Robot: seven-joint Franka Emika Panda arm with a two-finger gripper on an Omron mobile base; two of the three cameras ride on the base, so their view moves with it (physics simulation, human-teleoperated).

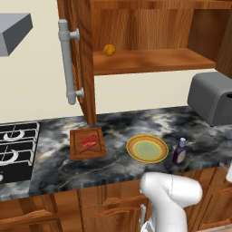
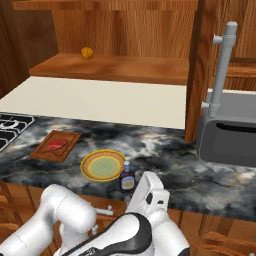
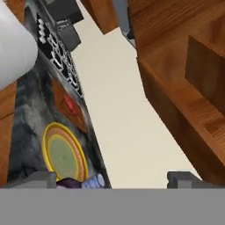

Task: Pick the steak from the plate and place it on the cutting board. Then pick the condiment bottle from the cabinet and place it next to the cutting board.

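Left base view
- Steak (image 1: pixel 89 141): lies flat on the cutting board (image 1: pixel 87 143), at about 8 o'clock in the picture.
- Plate (image 1: pixel 147 148): bare, on the marble table (image 1: pixel 118 127) just past centre toward 4 o'clock, near the board's right edge but apart from it.
- Condiment bottle (image 1: pixel 180 151): upright on the table just beside the plate, on its 3 o'clock side.
- Cabinet (image 1: pixel 149 45): door swung open with its grey bar handle (image 1: pixel 68 61) at 10 o'clock; a small orange fruit (image 1: pixel 109 50) sits on the inner shelf.
- Other things: grey toaster (image 1: pixel 213 97) at 3 o'clock, stove (image 1: pixel 16 145) at 9 o'clock.

Right base view
- Steak (image 2: pixel 56 145): on the cutting board (image 2: pixel 56 145) at 9 o'clock.
- Plate (image 2: pixel 103 165): right of the board, toward 7 o'clock.
- Condiment bottle (image 2: pixel 127 178): standing at the plate's 4 o'clock edge, near the table's front edge.
- Fruit (image 2: pixel 87 53): on the cabinet (image 2: pixel 125 67) shelf at 11 o'clock.

Hand view
- End effector (image 3: pixel 114 179): tips wide apart, clamped on nothing.
- Condiment bottle (image 3: pixel 83 182): just beside the left tip at 7 o'clock, between the two tips; whether it touches cannot be told.
- Plate (image 3: pixel 65 151): just above the bottle.
- Steak (image 3: pixel 69 104): on the cutting board (image 3: pixel 68 106), farther off toward 10 o'clock.
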